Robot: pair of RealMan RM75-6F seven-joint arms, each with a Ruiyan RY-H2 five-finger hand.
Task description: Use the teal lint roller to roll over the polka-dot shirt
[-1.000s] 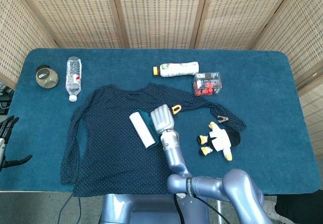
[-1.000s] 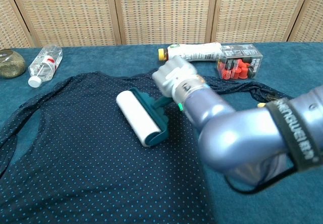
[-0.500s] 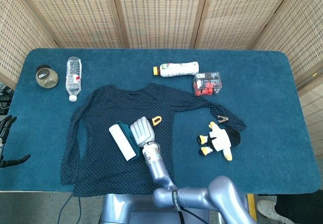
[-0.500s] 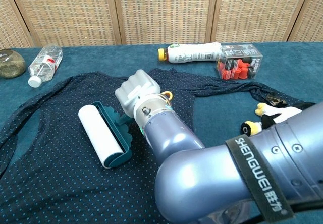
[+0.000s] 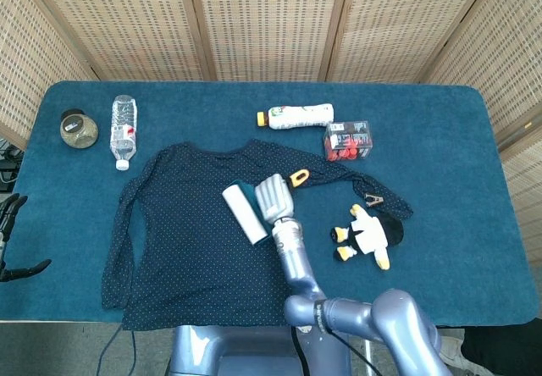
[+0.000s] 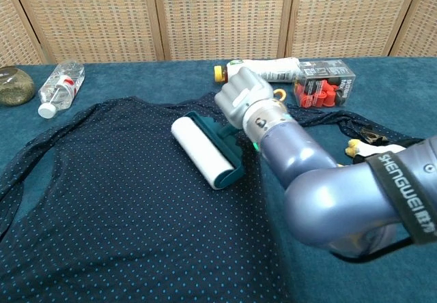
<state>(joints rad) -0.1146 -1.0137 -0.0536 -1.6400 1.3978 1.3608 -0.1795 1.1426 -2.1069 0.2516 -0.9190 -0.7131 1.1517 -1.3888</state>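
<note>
At the bottom of the chest view the right arm is filling the lower right of the frame, and the band on it is showing the letters SHENGWEI. Further in, the right hand [image 6: 240, 95] is wrapping its fingers [image 5: 273, 195] tightly around the teal handle of the lint roller [image 6: 205, 151], whose white drum is lying on the shirt [image 6: 130, 207] near the frame's centre, angled from upper left to lower right. The roller is looking light and rigid, with a tacky drum likely to drag at cloth, so the handle is the sensible place to grip it. The shirt, dark with small pale dots, is spreading flat over the blue worktop [image 5: 449, 130]; being soft and thin, it is likely to bunch under a sticky drum. The left hand [image 5: 13, 240] is showing only at the left edge of the head view, off the worktop, and I cannot tell how its fingers are set. Beyond the shirt, a white bottle [image 6: 263, 70] and a clear box of red pieces [image 6: 323, 84] are lying at top centre; their labels are too small to read.
</note>
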